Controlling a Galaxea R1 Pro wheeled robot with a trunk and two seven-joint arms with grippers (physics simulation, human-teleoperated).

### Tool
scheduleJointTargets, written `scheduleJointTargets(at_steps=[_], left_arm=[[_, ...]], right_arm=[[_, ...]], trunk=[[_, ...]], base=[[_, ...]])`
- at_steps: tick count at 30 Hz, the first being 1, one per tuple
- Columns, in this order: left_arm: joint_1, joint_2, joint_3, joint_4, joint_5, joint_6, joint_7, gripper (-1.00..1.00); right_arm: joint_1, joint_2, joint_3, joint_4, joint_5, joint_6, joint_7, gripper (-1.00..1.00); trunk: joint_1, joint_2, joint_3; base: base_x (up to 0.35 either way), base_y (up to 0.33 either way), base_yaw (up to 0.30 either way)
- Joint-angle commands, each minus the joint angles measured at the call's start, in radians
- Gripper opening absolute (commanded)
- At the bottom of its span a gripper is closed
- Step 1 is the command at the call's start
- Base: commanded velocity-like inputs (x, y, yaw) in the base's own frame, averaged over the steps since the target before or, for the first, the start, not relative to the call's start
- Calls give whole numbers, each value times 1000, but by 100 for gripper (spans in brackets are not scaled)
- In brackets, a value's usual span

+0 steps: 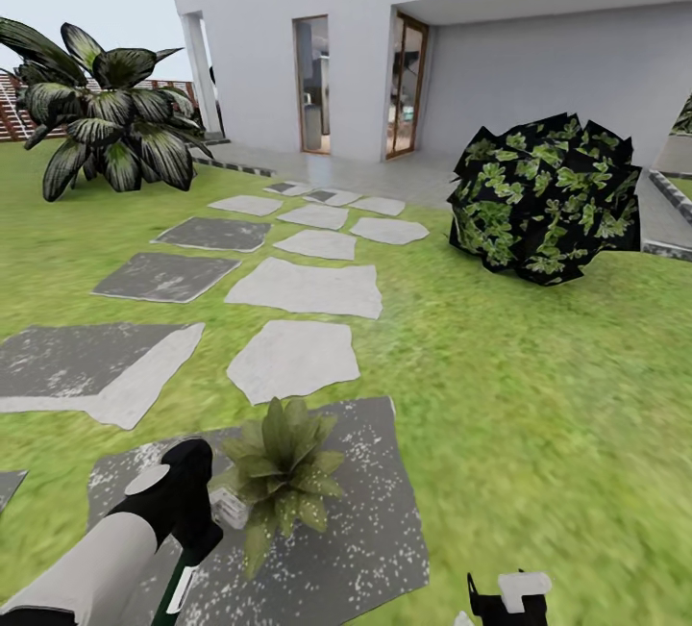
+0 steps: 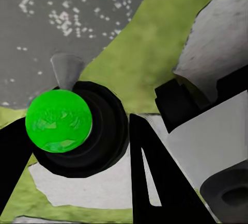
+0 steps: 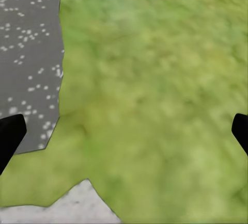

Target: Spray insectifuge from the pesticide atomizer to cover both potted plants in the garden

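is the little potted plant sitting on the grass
No: in the head view the potted plant stands on a dark grey speckled stepping stone, with lawn around the stone.

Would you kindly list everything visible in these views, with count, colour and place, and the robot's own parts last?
potted plant: one, green leaves in a little grey pot, on the dark speckled stone just ahead of the robot.
pesticide atomizer: one, dark green body with a bright green top, held in the left gripper beside the potted plant.
stepping stones: about a dozen, pale and dark grey, leading across the lawn to the house.
lawn: green, all around.
bush: one, dark with green leaves, at right on the lawn.
broad-leaved plant: one, dark green, far left.
house: one, white, behind.
left gripper: black, shut on the atomizer.
right gripper: black fingertips wide apart, over grass.
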Motion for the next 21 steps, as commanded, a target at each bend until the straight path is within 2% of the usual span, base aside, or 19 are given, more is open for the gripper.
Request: scheduleJointTargets(at_steps=[1, 2, 3, 7, 14, 21], left_arm=[[9, 1, -5, -2, -7, 6, -10, -100], [23, 1, -6, -2, -7, 5, -8, -100], [39, 1, -7, -2, -7, 5, 20, -100], [46, 0, -5, -3, 1, 6, 76, -100], [47, -7, 4, -4, 8, 6, 81, -100], [59, 4, 9, 9, 12, 8, 81, -100]], right_arm=[[-1, 0, -3, 1, 11, -3, -7, 100], [-1, 1, -3, 1, 10, -3, -7, 100], [-1, 1, -3, 1, 11, -3, -7, 100], [-1, 1, -3, 2, 11, -3, -7, 100], [-1, 0, -3, 2, 11, -3, -7, 100], [-1, 1, -3, 1, 9, -3, -9, 100]], trunk=[[0, 0, -1], [0, 0, -1], [0, 0, -1], [0, 0, -1], [0, 0, -1], [0, 0, -1]], base=[[0, 8, 0], [0, 4, 0], [0, 1, 0], [0, 0, 0], [-10, -50, 0], [-12, -15, 0]])
